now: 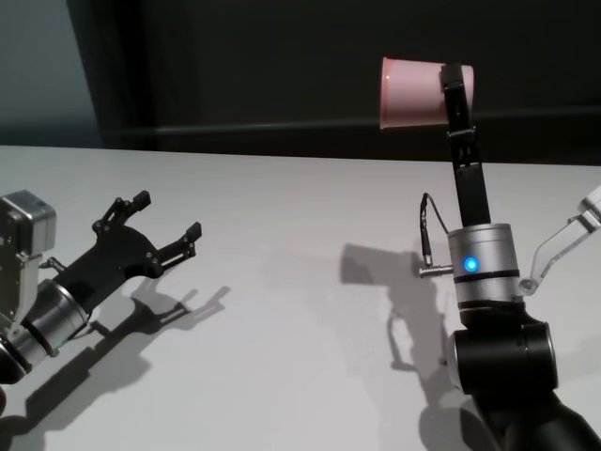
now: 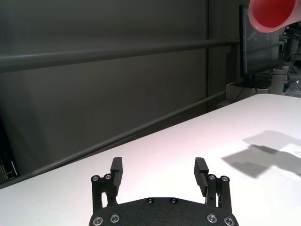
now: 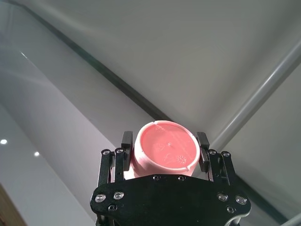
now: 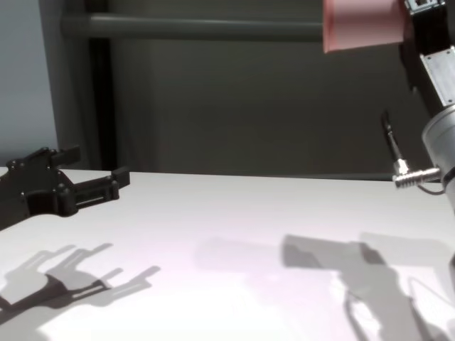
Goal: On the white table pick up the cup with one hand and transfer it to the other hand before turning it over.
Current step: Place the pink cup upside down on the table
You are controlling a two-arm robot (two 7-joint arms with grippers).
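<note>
The pink cup (image 1: 413,94) is held high above the white table (image 1: 282,282), lying on its side with the rim toward my left. My right gripper (image 1: 457,80), on the arm with the blue light, points upward and is shut on the cup near its base. In the right wrist view the cup's base (image 3: 164,150) sits between the fingers (image 3: 127,141). The cup also shows in the chest view (image 4: 362,25) and the left wrist view (image 2: 275,14). My left gripper (image 1: 167,214) is open and empty, low over the table at the left, far from the cup.
A dark wall with horizontal rails runs behind the table's far edge (image 4: 213,174). A monitor and other gear (image 2: 258,47) stand beyond the table's end. A pale bracket (image 1: 563,249) juts in at the right edge.
</note>
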